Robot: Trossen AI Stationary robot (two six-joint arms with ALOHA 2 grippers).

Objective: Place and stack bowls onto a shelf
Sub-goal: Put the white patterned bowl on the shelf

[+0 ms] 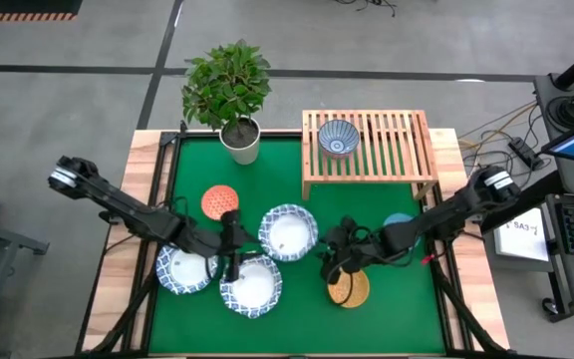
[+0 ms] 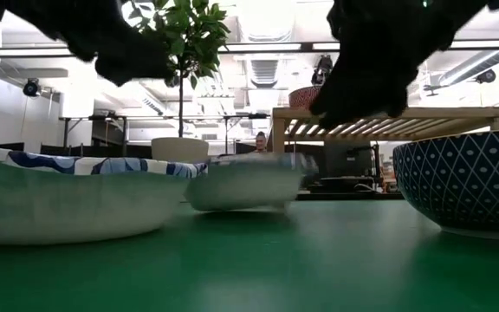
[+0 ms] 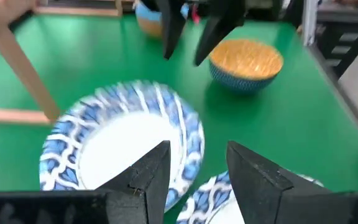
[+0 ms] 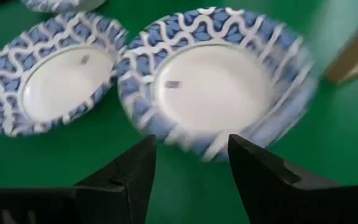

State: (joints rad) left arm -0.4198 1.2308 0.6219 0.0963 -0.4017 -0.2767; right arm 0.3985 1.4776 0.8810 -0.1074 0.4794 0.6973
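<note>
High view: shelf (image 1: 387, 150) lies lengthwise left-right, bowl (image 1: 338, 138) upright.

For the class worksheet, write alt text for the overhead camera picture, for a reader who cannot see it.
Two dark robot arms reach over a green table; the left gripper and right gripper, both open, flank the rightmost wide white bowl of three. One small blue-patterned bowl already sits on the wooden shelf, beside a potted plant.

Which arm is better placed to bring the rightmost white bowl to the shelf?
Probably the right. Its open gripper sits just beside the rightmost white bowl, on the side toward the shelf. The left gripper is open too, but hangs between that bowl and another, farther from the shelf.
</note>
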